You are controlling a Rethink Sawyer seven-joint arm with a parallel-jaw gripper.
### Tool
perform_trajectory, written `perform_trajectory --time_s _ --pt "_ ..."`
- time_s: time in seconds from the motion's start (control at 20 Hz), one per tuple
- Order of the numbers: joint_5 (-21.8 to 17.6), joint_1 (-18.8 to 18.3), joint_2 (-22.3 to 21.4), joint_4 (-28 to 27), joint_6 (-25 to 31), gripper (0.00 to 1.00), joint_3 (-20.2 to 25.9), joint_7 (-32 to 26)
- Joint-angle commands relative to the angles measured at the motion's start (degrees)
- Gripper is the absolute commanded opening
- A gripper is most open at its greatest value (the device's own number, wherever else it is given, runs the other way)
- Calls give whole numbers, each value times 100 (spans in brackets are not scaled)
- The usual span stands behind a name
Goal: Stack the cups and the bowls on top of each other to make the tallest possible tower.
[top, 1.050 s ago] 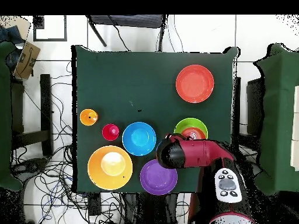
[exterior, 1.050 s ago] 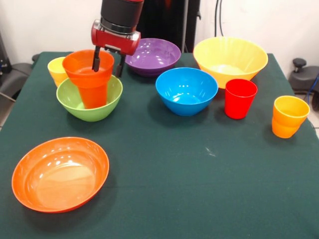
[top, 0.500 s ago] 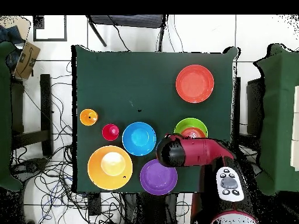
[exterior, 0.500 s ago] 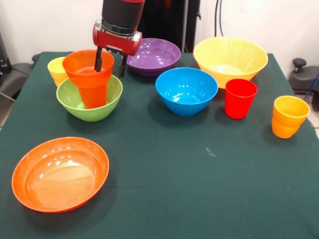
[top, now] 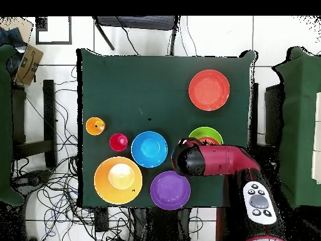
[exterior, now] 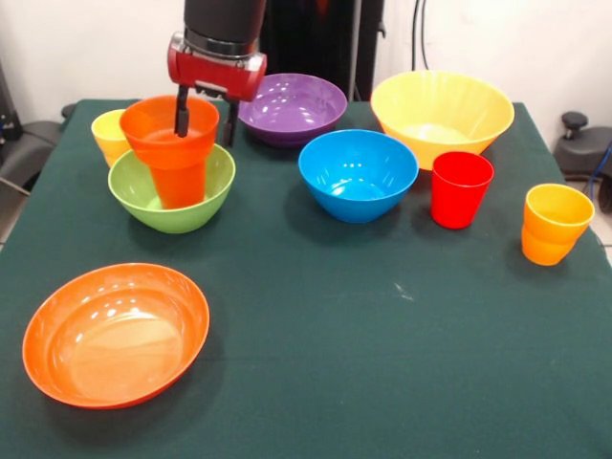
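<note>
Above green table [exterior: 316, 354], vertical arm's gripper [exterior: 204, 113] hangs spread, 1 finger inside orange cup [exterior: 168, 131].

We see an upright orange cup [exterior: 180, 178] inside the green bowl [exterior: 172, 196] at far left. Other cups and bowls stand apart.

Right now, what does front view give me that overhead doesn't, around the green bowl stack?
Front only: the orange cup stands upright inside the green bowl, the gripper is open with one finger inside the cup's rim and one outside, and a yellow cup sits behind the bowl.
Overhead only: the arm covers much of the green bowl, hiding the cup.
Both: purple bowl, blue bowl, wide orange bowl lie apart, unstacked.
</note>
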Motion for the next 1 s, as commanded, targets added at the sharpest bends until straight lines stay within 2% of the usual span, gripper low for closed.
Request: perform_trajectory --time_s 0.05,0.35,0.55,1.0 --pt "-307 142 -203 8 519 100 566 -650" --pt "-267 125 -276 57 598 100 640 -695" --pt "-203 -51 -357 219 367 100 890 -708" --pt "-248 66 -525 205 548 100 846 -619"
